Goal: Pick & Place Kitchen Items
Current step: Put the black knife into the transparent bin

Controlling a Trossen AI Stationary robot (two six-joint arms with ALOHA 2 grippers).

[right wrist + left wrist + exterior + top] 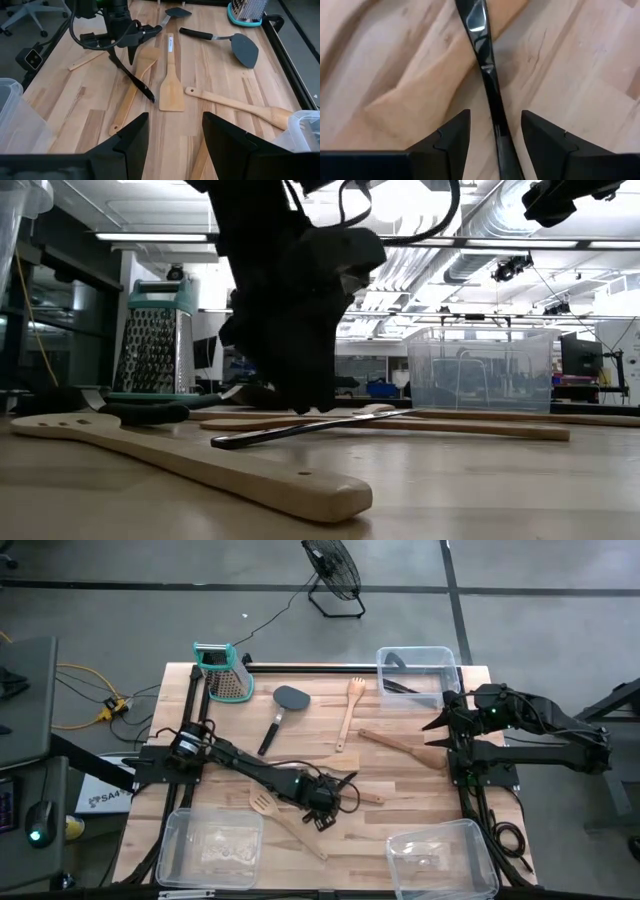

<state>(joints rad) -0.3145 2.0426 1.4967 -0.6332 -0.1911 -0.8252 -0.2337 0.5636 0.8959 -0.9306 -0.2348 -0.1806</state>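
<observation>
**Left gripper poised astride a thin black tool**

Nearest in the low view, a slotted wooden turner [200,458] is shown flat on the table [400,800], and just behind it the thin black tool [310,427] is seen with its far end raised slightly. The left gripper [495,132] is held low over this tool near the front middle of the table; its fingers [451,137] are spread to either side of the shaft and are not yet closed on it (no contact can be made out). The tool is judged light, stiff, narrow and glossy, so slipping or rolling between the pads may be expected; a hold square across the shaft, close to where the gripper now stands, is suggested. A wooden spatula [425,95] is crossed by the tool and could be nudged.

Farther back, a black turner [281,712], a wooden fork [350,710] and a wooden spoon [400,748] are left on the boards, with a grater [225,673] and a bin [416,673] at the far edge. The right gripper [175,135] is parked open at the right edge, holding nothing.
</observation>
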